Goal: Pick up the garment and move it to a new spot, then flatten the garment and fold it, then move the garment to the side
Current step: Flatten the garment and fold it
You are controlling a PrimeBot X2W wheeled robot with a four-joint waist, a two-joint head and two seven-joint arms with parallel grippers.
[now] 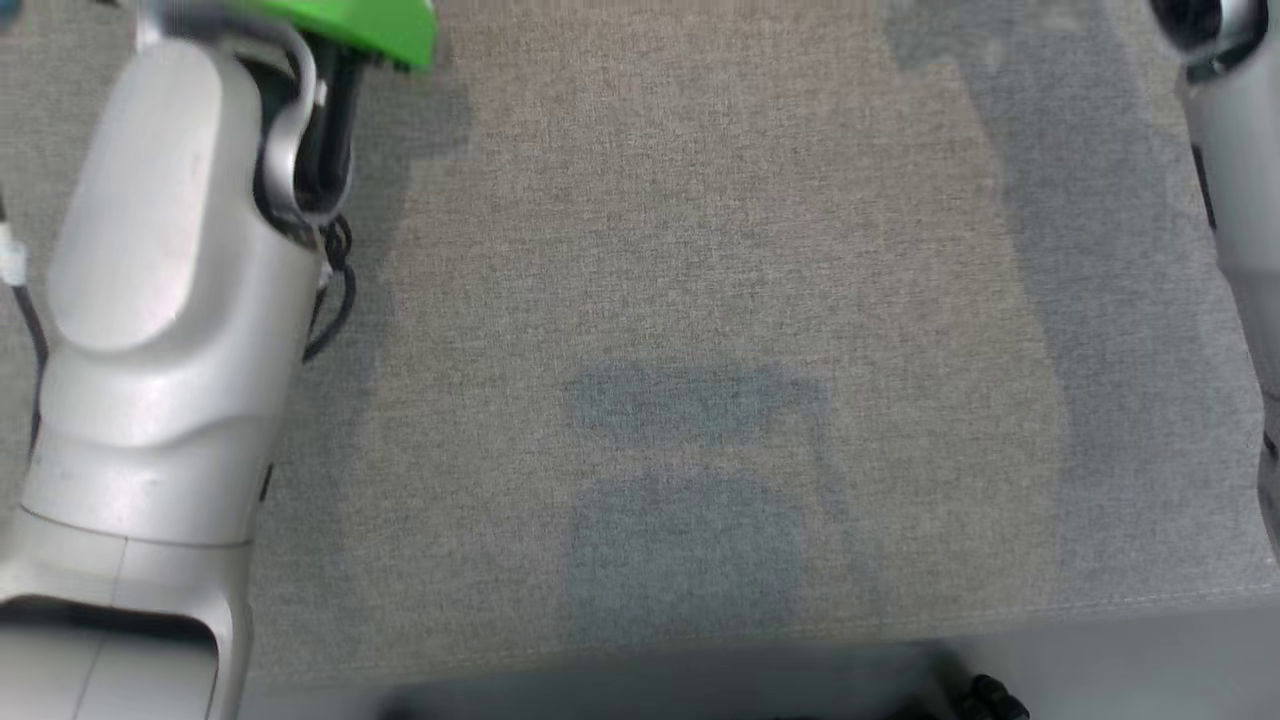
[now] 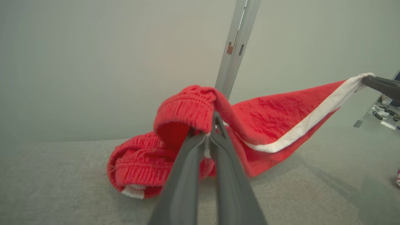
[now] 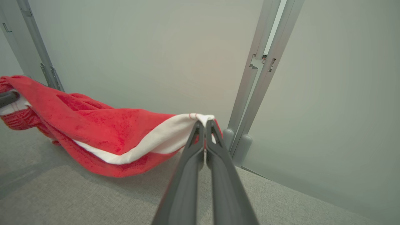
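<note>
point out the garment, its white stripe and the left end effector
garment (image 2: 268, 115), left wrist view, stretched red panel
white stripe (image 3: 150, 143), right wrist view, mid band
left end effector (image 2: 209, 129), left wrist view, between fingertips

1. The garment (image 2: 265, 115) is showing as red, fleecy cloth with a white stripe (image 2: 312, 122) and a ribbed elastic waistband (image 2: 184, 109).
2. It is hanging stretched from left to right, lifted at both ends and sagging between them.
3. Its bunched waistband folds, on the left, are resting on the grey surface (image 2: 62, 175); the striped right corner is hanging clear of it.
</note>
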